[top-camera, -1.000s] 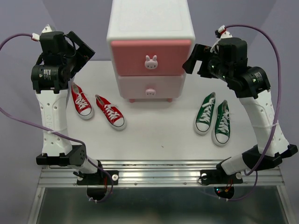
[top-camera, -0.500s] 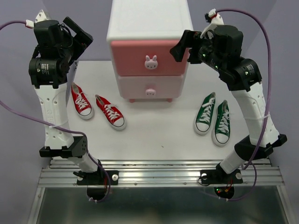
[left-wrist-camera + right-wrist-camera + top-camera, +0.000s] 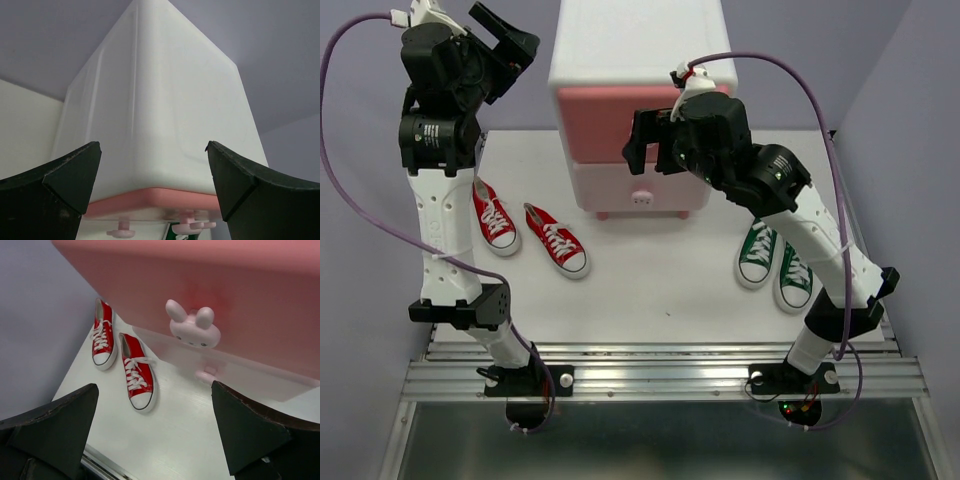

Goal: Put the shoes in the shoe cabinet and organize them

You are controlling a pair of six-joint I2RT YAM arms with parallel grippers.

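Though overhead hides upper knob [image 3: 192, 326], wrist shows it.

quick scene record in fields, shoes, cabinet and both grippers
shoe cabinet: upright at the far side of the table, both drawers look shut
red shoes: two on the table, left of the cabinet, slightly apart
green shoes: two side by side on the table, right of the cabinet
left gripper: open, empty, raised by the cabinet's upper left
right gripper: open, empty, in front of the upper drawer, facing its bunny knob
shoes in cabinet: none seen
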